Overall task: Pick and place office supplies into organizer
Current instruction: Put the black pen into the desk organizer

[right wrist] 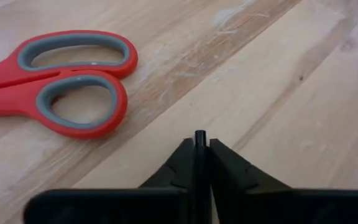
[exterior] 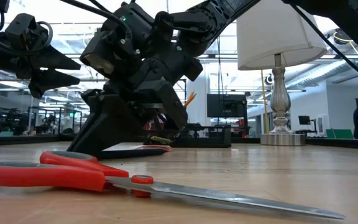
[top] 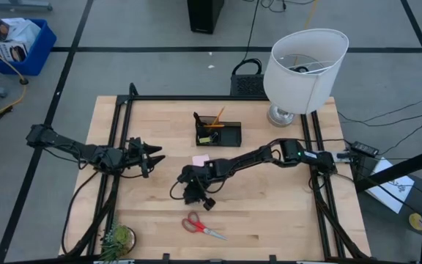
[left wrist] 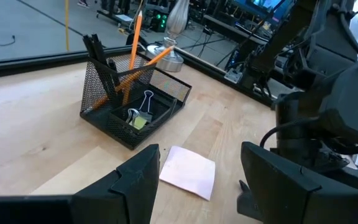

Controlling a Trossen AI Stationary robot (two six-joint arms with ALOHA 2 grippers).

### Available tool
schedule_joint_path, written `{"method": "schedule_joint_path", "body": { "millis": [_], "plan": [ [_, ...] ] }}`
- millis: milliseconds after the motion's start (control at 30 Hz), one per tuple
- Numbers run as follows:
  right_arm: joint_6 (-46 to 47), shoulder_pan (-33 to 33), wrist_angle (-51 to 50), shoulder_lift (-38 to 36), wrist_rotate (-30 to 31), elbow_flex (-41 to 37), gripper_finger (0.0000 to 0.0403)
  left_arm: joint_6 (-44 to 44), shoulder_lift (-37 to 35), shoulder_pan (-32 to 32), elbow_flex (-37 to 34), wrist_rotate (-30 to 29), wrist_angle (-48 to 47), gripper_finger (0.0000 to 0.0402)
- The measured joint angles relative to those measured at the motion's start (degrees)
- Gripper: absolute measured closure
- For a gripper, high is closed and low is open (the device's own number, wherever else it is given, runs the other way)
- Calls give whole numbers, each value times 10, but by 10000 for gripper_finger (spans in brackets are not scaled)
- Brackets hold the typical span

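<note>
while the left gripper [top: 154, 155] hovers over the table's left side with fingers spread and empty, the scissors [top: 200, 226] lie flat near the front edge. the right gripper [right wrist: 200, 144], low just behind them, has its fingers pinched tight on a thin black pen [right wrist: 199, 138]. the pink pad [top: 201, 159] lies before the organizer [top: 218, 132], which holds the pencils [left wrist: 135, 46].

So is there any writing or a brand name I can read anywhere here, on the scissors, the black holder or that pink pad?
None can be read.
Scissors: red handles, grey lining, no print visible.
Organizer: plain black mesh, no label.
Pink pad: blank top sheet.
Bag in the blue bin on the floor: some print, too small to read.
Screens in the room behind: too blurred to read.
</note>
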Motion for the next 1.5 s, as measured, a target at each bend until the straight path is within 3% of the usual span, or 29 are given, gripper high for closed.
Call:
{"method": "schedule_joint_path", "body": {
  "millis": [633, 1067, 1300, 1433, 1500],
  "plan": [
    [90, -25, 145, 1, 9, -2, 385, -20, 0, 0, 0, 21, 0, 172],
    [115, -66, 140, -73, -25, -12, 386, -27, 0, -1, 0, 31, -1, 172],
    [120, -94, 252, -180, -9, -152, 386, -27, 0, -1, 0, 32, 1, 172],
    [140, -120, 451, -246, 0, -275, 386, -27, 0, -1, 0, 28, 8, 172],
    [130, -130, 566, -271, 40, -333, 386, -27, 0, -1, 0, 19, 13, 172]
  ]
}}
